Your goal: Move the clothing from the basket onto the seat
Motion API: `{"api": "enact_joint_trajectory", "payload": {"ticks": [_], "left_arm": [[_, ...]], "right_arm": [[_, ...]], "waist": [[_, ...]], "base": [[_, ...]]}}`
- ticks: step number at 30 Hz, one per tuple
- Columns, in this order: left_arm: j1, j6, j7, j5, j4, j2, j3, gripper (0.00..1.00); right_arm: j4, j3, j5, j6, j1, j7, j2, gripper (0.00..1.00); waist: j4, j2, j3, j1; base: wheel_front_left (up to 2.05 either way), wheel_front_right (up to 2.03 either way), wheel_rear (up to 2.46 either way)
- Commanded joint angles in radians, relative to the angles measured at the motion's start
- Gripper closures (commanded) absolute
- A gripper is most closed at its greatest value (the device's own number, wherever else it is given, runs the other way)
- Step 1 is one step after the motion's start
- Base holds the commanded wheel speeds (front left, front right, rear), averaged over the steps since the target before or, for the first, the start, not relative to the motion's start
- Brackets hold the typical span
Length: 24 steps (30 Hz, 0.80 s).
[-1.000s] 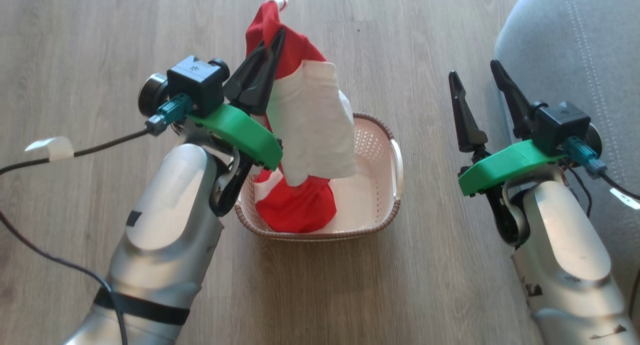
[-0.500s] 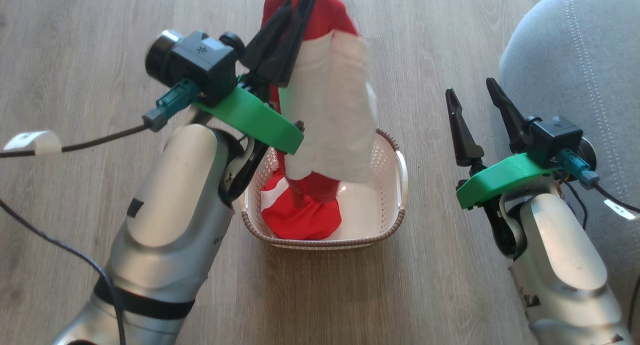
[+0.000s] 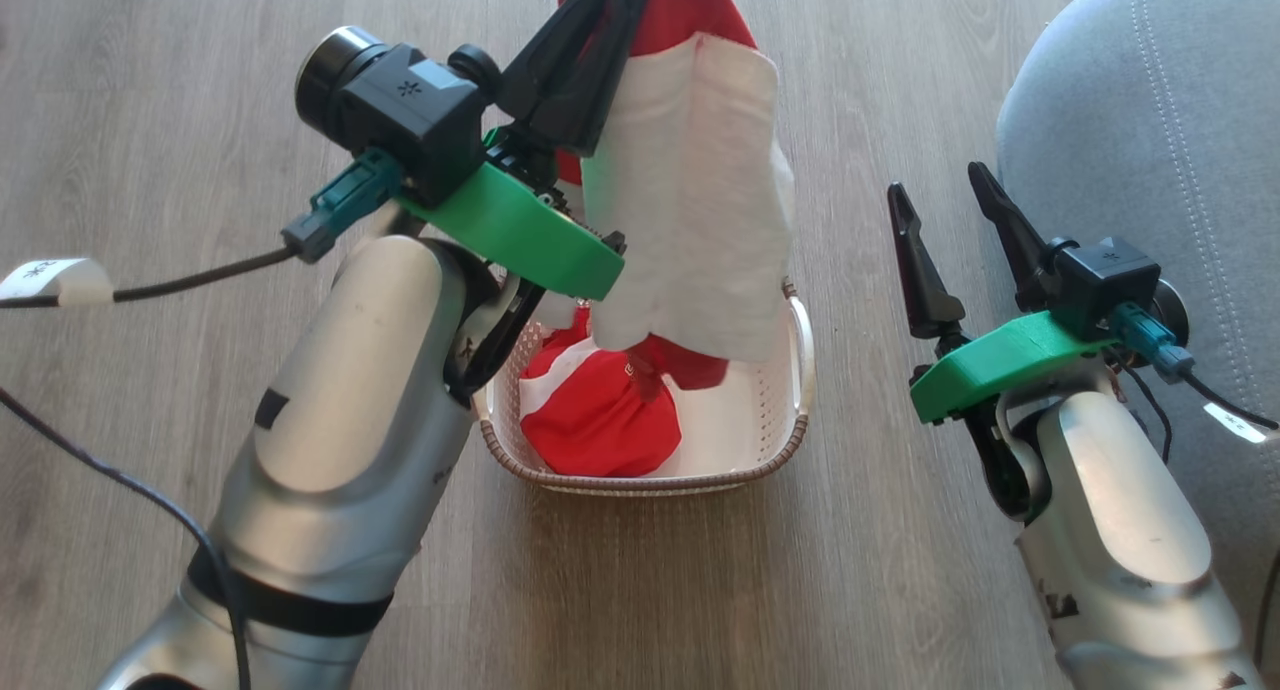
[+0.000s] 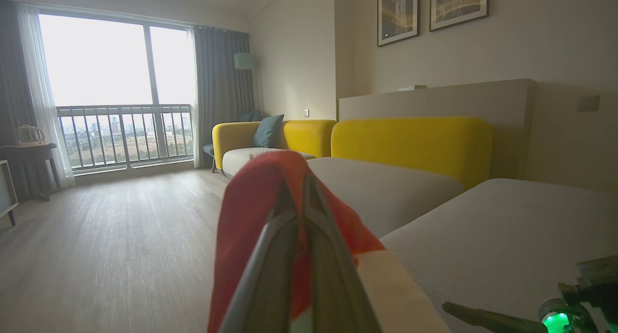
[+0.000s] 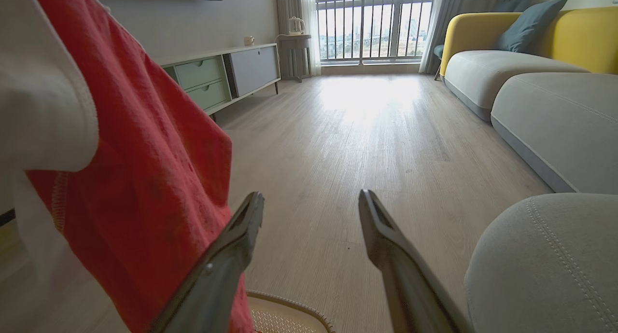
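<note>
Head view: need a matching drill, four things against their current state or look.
Things:
1. left claw
2. right claw
3. basket
4. seat

States:
A. open, holding nothing
B. has bunched red clothing inside
C. shut on a red-and-white garment hanging above the basket
D. grey upholstery with a stitch line

Pairs: 1-C, 2-A, 3-B, 4-D
</note>
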Motion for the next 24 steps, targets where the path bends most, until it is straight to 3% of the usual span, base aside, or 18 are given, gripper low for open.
{"api": "enact_joint_trajectory", "payload": {"ticks": [1, 7, 15, 24], "left_arm": [[-0.059, -0.001, -0.009, 0.002, -0.044, 0.014, 0.031, 1.0], [-0.057, -0.001, -0.009, 0.0, -0.045, 0.014, 0.022, 1.0], [-0.066, -0.001, -0.009, -0.008, -0.049, 0.014, 0.005, 1.0], [-0.076, 0.003, -0.009, -0.021, -0.058, 0.014, -0.031, 1.0]], "right_arm": [[-0.027, 0.023, 0.006, 0.0, -0.012, -0.006, 0.012, 0.0], [-0.039, 0.064, 0.02, 0.0, -0.019, -0.006, 0.009, 0.0], [-0.053, 0.249, 0.083, 0.0, -0.074, -0.006, -0.034, 0.0], [0.033, 0.432, 0.151, 0.0, -0.192, -0.006, -0.073, 0.0]], "waist": [[-0.001, -0.0001, 0.001, 0.0001], [0.002, -0.0001, 0.002, 0.0001], [0.013, -0.0001, 0.014, 0.0001], [0.039, -0.0001, 0.021, 0.0001]], "base": [[0.0, 0.0, 0.0], [0.0, 0.0, 0.0], [0.0, 0.0, 0.0], [0.0, 0.0, 0.0]]}}
